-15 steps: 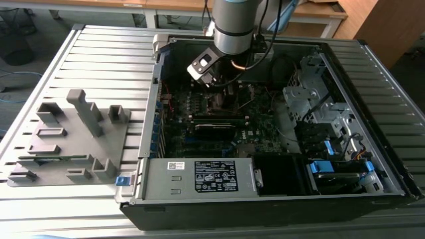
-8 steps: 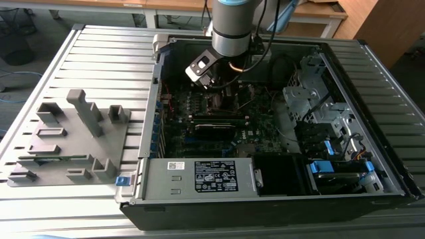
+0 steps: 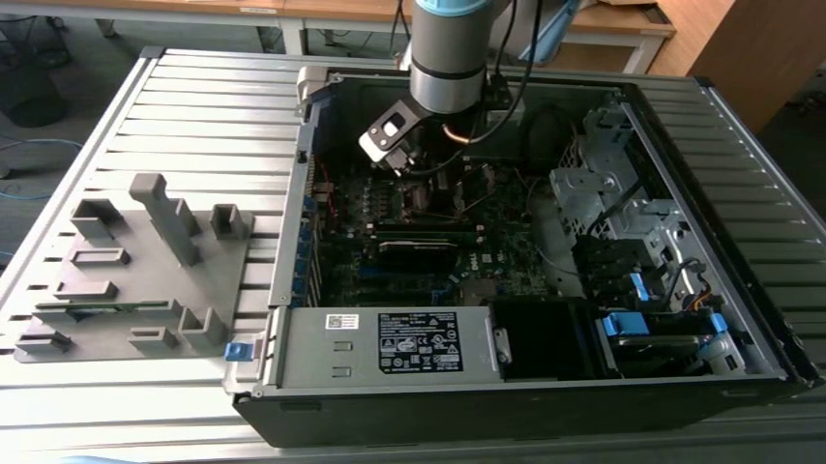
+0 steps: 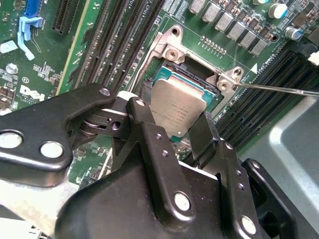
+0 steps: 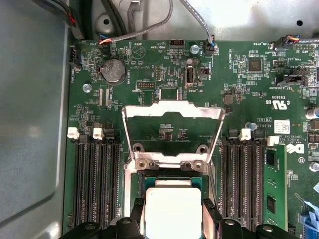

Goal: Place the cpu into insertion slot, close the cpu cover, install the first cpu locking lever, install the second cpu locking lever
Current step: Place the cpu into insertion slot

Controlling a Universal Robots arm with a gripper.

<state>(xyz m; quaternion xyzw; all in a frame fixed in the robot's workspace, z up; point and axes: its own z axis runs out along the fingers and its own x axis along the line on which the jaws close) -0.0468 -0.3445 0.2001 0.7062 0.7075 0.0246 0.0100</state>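
While over the insertion slot (image 4: 199, 79), the cpu (image 4: 178, 112) tight between the clamped jaws.

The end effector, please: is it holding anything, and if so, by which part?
The end effector holds the cpu by two opposite side edges, one finger on each, at the insertion slot.

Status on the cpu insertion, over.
Jaws of gripper shut on cpu. It sits over insertion slot, seating unclear. The cpu cover is open, flipped back off the slot.
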